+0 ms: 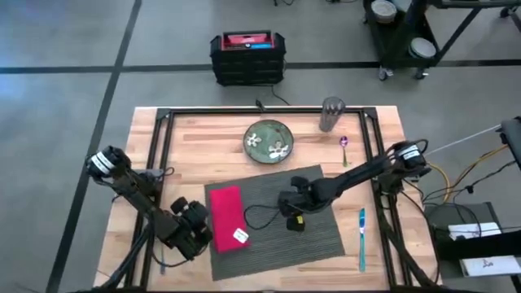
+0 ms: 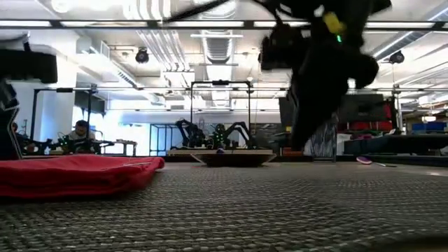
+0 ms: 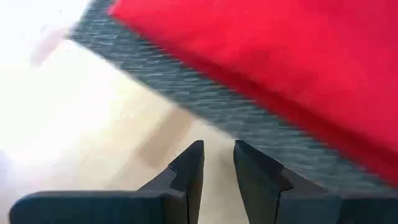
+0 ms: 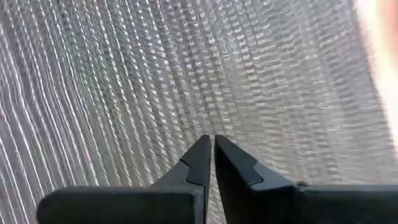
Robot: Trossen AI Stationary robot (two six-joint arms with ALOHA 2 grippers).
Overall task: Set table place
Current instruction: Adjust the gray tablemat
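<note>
The placemat (image 1: 281, 220) lies mid-desk (image 1: 203, 130), long axis left-right, directly under the right gripper (image 1: 286, 203), whose jaws are nearly shut on nothing; the left gripper (image 1: 195, 230), narrow, hovers just left of it.

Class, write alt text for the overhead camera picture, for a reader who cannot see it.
Two dark robot arms reach over a grey placemat on a wooden table: the right gripper above the mat's middle, the left gripper beside a red napkin. A green plate, tumbler, spoon and blue utensil lie off the mat.
</note>
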